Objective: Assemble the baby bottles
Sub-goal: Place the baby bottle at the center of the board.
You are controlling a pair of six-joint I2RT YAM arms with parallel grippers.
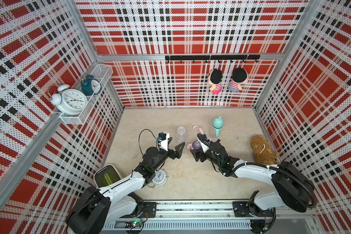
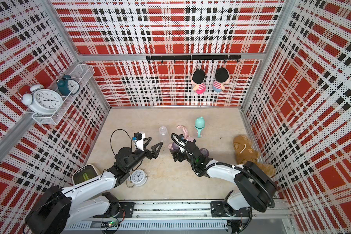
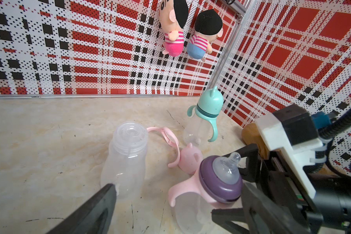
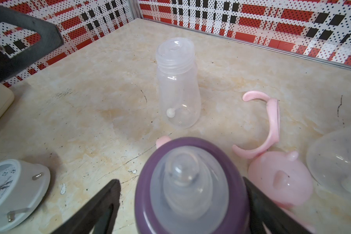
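Note:
A clear bottle [image 1: 180, 134] stands upright with no collar on its neck, also in the right wrist view [image 4: 177, 85]. To its right lie a loose pink handle ring [image 4: 272, 123] and a pink eared dome cap [image 4: 280, 178]. A bottle with a purple nipple collar [image 4: 190, 182] and pink handles [image 3: 180, 188] stands between my right gripper's [image 4: 180, 181] open jaws, with a gap at one finger. The teal bottle [image 1: 217, 125] stands capped further back. Another purple collar [image 2: 204, 151] lies right of the right arm. My left gripper [image 1: 177, 141] hangs open and empty just left of the bottles.
A white alarm clock [image 1: 159, 178] lies under the left arm, next to a cream device with a green screen [image 1: 107, 176]. A brown plush toy [image 1: 261, 150] lies by the right wall. A wire shelf [image 1: 73, 119] holds clocks; two dolls [image 1: 216, 81] hang on the back wall.

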